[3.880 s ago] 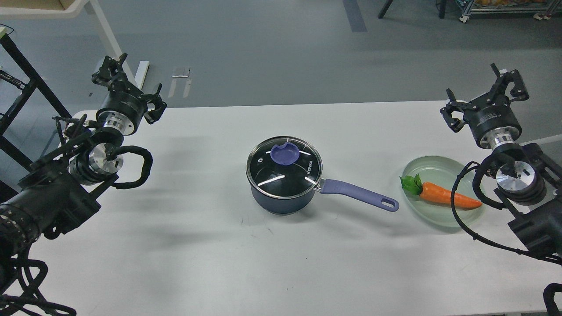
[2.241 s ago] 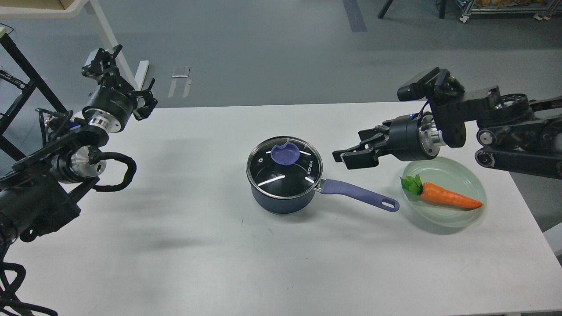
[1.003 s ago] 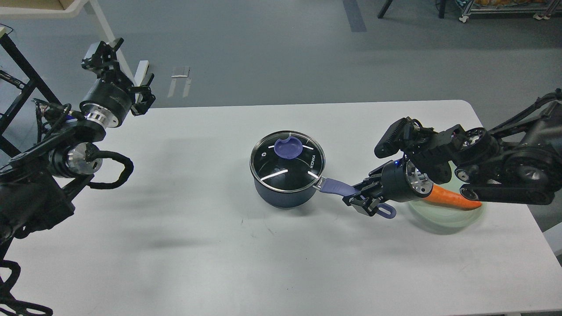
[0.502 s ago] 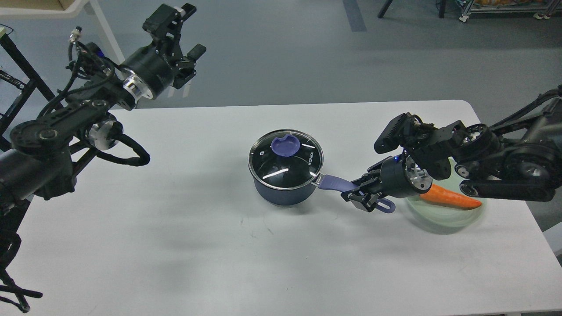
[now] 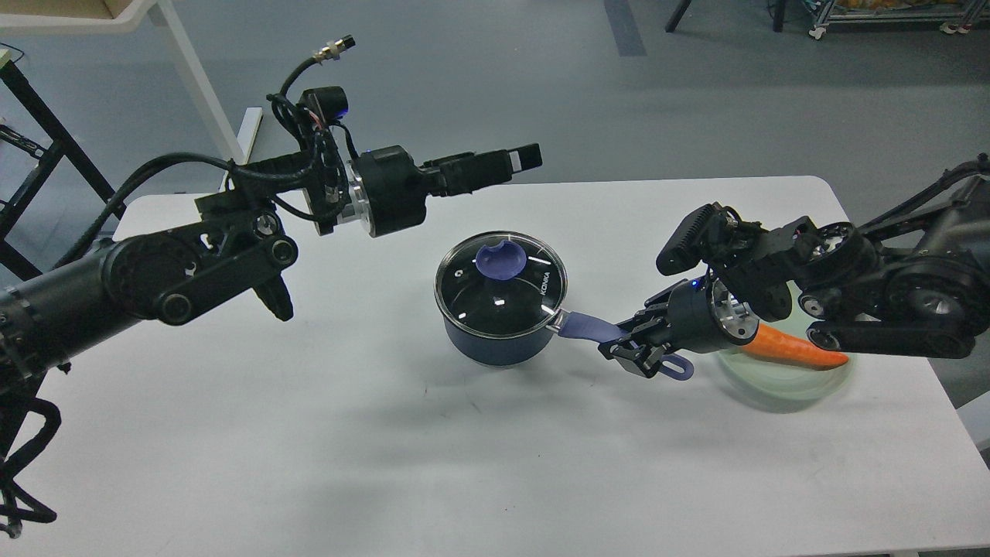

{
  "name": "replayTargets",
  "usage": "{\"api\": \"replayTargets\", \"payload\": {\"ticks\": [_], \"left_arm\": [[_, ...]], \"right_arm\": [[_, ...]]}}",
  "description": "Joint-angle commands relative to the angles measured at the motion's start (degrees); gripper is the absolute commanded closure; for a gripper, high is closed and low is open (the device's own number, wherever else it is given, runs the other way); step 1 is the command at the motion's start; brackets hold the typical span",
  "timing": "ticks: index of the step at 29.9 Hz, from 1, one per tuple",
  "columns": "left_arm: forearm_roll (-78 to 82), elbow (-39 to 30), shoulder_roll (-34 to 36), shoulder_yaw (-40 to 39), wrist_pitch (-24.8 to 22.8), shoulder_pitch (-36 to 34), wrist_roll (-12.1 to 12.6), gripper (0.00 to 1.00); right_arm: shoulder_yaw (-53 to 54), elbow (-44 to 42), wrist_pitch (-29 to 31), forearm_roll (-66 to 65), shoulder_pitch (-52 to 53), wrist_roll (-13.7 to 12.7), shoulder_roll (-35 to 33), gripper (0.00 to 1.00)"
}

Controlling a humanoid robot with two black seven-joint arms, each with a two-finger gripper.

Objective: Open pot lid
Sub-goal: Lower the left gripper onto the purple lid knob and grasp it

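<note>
Meanwhile, the pot is sitting mid-bench with the lid resting closed on it, purple knob uppermost. The right hand is clamping the pot's lavender handle near its far end, just beside a pale green plate carrying a carrot. The left hand is reaching out level above and behind the lid, touching nothing; whether its fingers are parted cannot be told.
</note>
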Motion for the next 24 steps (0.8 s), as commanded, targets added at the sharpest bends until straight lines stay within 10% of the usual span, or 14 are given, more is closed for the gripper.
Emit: {"api": "replayTargets", "payload": {"ticks": [1, 7, 24], "left_arm": [[13.1, 0.3, -0.3, 6.6, 5.0, -0.4, 0.6, 0.01], [17.1, 2.9, -3.5, 10.8, 10.0, -1.1, 4.9, 0.01], [17.0, 7.7, -5.2, 15.0, 13.1, 0.1, 5.0, 0.01]], "right_arm": [[0.0, 0.0, 0.0, 0.0, 0.0, 0.0, 0.7, 0.81], [0.0, -0.3, 0.1, -0.1, 0.2, 0.0, 1.4, 0.81], [0.0, -0.3, 0.1, -0.1, 0.4, 0.0, 3.7, 0.81]]}}
